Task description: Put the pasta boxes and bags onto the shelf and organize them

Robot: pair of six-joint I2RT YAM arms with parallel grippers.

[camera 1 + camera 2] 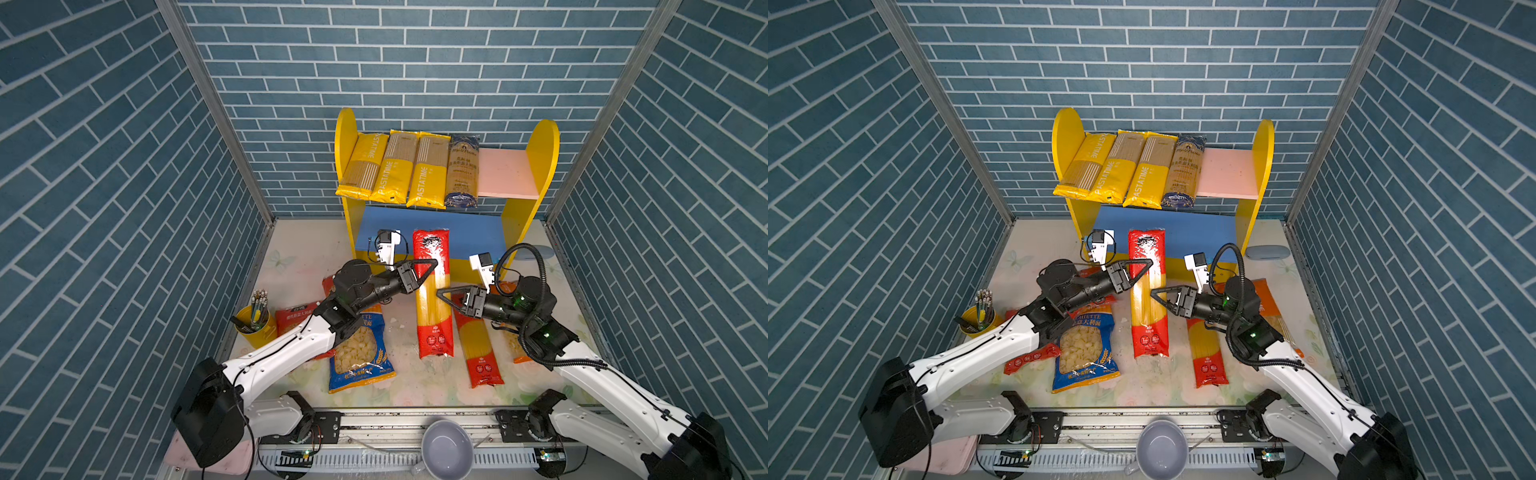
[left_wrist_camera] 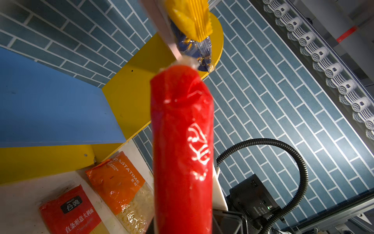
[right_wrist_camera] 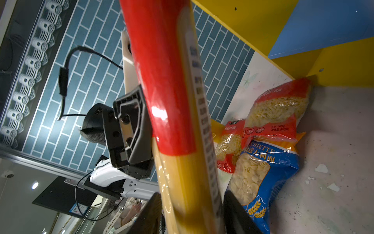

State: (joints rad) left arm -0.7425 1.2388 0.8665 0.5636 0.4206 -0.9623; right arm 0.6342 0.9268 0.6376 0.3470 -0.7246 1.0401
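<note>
A long red-and-yellow spaghetti pack [image 1: 432, 307] [image 1: 1147, 307] hangs above the table, its far end towards the shelf [image 1: 540, 166]. My left gripper [image 1: 434, 262] [image 1: 1149, 262] is shut on its red upper part [image 2: 182, 141]. My right gripper [image 1: 440, 295] [image 3: 192, 218] straddles the yellow middle with its jaws parted and a gap on one side. Three yellow PASTATIME packs [image 1: 392, 166] and a dark-blue pack [image 1: 462, 170] lie on the pink upper board [image 1: 505, 172]. The blue lower board [image 1: 386, 232] is bare.
On the table lie a blue shell-pasta bag [image 1: 359, 353], a second red spaghetti pack [image 1: 478, 349], an orange bag [image 2: 115, 180] under the right arm and red bags [image 1: 293, 318] under the left arm. A yellow pen cup [image 1: 254, 328] stands left, and a grey bowl [image 1: 446, 449] sits at the front.
</note>
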